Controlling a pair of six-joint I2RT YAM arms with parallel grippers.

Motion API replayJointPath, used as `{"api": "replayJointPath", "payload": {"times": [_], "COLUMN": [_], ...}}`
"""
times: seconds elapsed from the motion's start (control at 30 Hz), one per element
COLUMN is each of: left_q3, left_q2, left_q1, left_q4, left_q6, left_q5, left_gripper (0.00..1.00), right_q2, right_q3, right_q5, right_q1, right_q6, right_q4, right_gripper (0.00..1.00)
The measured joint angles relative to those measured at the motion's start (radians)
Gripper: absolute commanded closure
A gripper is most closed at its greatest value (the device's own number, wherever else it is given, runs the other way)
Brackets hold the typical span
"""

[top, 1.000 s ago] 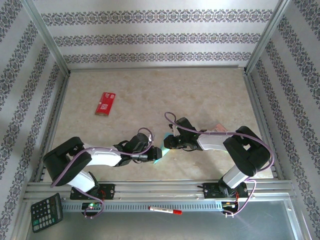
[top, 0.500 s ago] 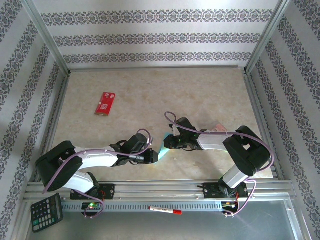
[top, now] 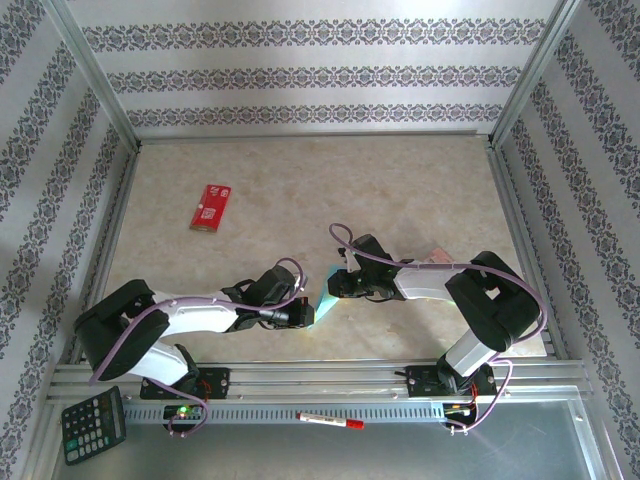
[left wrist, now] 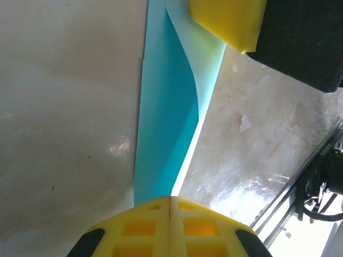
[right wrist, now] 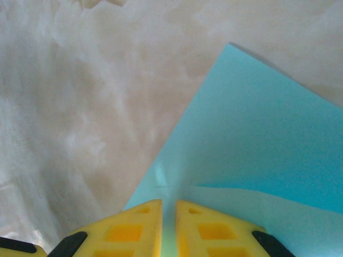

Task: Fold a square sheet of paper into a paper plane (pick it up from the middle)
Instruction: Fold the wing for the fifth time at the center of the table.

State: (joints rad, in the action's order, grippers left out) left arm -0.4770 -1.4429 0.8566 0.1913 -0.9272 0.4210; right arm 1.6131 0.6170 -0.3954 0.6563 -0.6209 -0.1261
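The square sheet of paper (top: 325, 299), light teal and folded into a narrow creased strip, lies on the table between the two grippers, near the front middle. My left gripper (top: 308, 314) holds its near end. In the left wrist view the yellow jaws (left wrist: 170, 199) are pressed together where the paper (left wrist: 166, 134) runs into them. My right gripper (top: 337, 288) is part open over the far end. In the right wrist view the paper (right wrist: 252, 144) fills the thin slit between the jaws (right wrist: 169, 206). The right gripper's yellow finger (left wrist: 230, 21) also shows in the left wrist view.
A red rectangular packet (top: 211, 207) lies at the left of the table. A small pink packet (top: 437, 257) peeks from behind the right arm. A calculator (top: 93, 424) and a red-capped marker (top: 330, 420) rest on the metal shelf in front of the arm bases.
The left gripper's jaws have closed onto the near end of the paper, and the left arm has shifted slightly. The right gripper has stayed part open and in place.
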Motion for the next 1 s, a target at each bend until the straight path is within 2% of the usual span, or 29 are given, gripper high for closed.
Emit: {"api": "replayJointPath", "payload": {"times": [0.57,0.77,1.0], "left_q3": [0.092,0.093,0.093], "left_q2": [-0.037,-0.005,0.099], "left_q1": [-0.047,-0.047,-0.047], "left_q4": [0.179,0.169,0.063], "left_q6": [-0.087,-0.089,-0.035], "left_q5": [0.073,0.072,0.050], "left_gripper": [1.00,0.88,0.73], "right_q2": [0.011,0.013,0.013], "right_q3": [0.003,0.005,0.005], "right_q5": [-0.014,-0.015,-0.015], "right_q1": [0.000,0.000,0.000], "right_q6": [0.000,0.000,0.000], "right_q4": [-0.014,-0.014,-0.014], "right_gripper": [0.83,0.83,0.83]}}
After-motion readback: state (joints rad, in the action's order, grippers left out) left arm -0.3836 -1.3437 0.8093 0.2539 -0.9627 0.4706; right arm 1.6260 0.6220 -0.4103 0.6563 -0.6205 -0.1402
